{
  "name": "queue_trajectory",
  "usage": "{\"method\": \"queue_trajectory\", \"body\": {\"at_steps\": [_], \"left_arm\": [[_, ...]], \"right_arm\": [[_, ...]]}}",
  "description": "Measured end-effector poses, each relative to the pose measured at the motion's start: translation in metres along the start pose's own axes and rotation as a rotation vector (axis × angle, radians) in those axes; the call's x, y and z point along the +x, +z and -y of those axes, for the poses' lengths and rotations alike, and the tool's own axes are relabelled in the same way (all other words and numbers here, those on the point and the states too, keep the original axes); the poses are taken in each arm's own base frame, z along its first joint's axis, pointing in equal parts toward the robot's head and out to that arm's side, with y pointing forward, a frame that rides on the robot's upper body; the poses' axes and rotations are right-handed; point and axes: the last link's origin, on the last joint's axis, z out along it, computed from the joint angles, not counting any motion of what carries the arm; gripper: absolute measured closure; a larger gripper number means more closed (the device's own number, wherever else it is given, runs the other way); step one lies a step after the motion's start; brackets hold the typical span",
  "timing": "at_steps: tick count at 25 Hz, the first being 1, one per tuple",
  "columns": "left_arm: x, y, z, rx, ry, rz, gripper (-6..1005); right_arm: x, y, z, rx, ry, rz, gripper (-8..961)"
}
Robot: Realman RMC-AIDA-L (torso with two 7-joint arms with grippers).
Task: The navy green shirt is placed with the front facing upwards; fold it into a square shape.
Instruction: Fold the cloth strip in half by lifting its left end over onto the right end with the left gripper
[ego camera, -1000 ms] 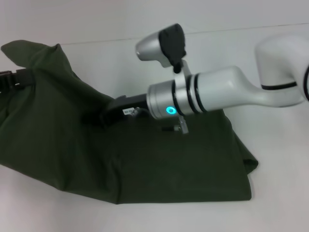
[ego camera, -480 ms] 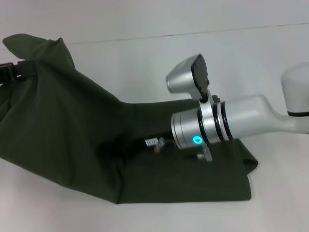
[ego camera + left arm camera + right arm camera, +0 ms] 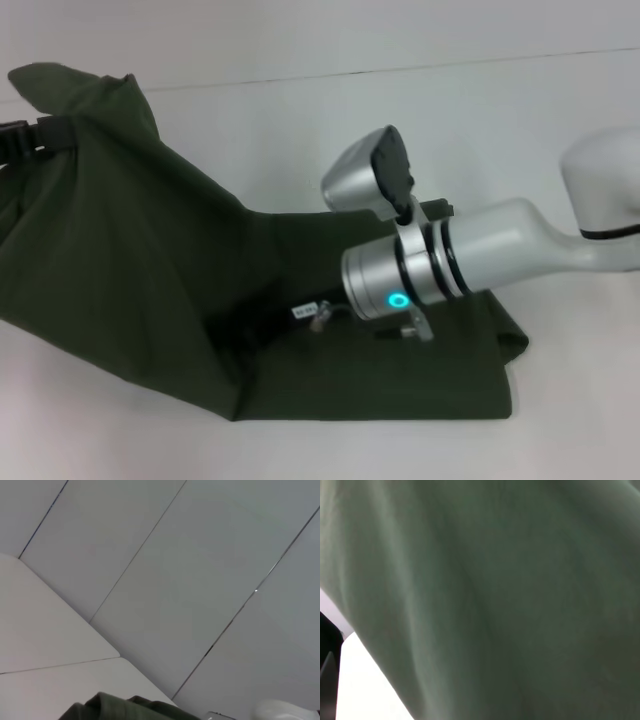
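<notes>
Olive-green cotton is filling most of the head view: the large dark navy green shirt is lying on the white table, with its left side lifted into a peak at the far left. The left gripper is showing only as a black piece at that edge, against the raised cloth (whether its fingers are clamping the fabric cannot be told). The right arm is reaching in from the right, and the right gripper is on top of the cloth near the shirt's middle, its fingers hidden, so their spread cannot be told.

Left wrist view is adding grey wall panels, the table's edge and a crumpled bit of shirt.

Right wrist view is showing only shirt fabric close up, with a bright sliver beside it.
</notes>
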Motion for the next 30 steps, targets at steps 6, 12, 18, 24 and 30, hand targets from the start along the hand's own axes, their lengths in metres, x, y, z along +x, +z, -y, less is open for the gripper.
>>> {"method": "queue_trajectory", "body": {"at_steps": [6,12,18,24,30], "left_arm": [[0.002,0.001,0.0,0.0,0.004,-0.001,973],[0.002,0.001,0.001,0.008,0.005,-0.004,973],[0.001,-0.002,0.005,0.034,0.002,-0.014,973],[0.002,-0.001,0.005,0.037,0.004,-0.016,973],[0.003,0.0,0.006,0.039,0.003,-0.019,973]], "right_arm": [[-0.018,0.013,-0.003,0.022,-0.001,-0.022,887],[-0.022,0.016,-0.006,0.009,0.0,-0.025,888],[-0.004,-0.005,0.004,0.008,0.053,0.038,888],[0.012,-0.019,0.005,-0.018,0.062,0.043,888],[0.018,-0.014,0.001,-0.031,0.046,-0.015,888]]}}
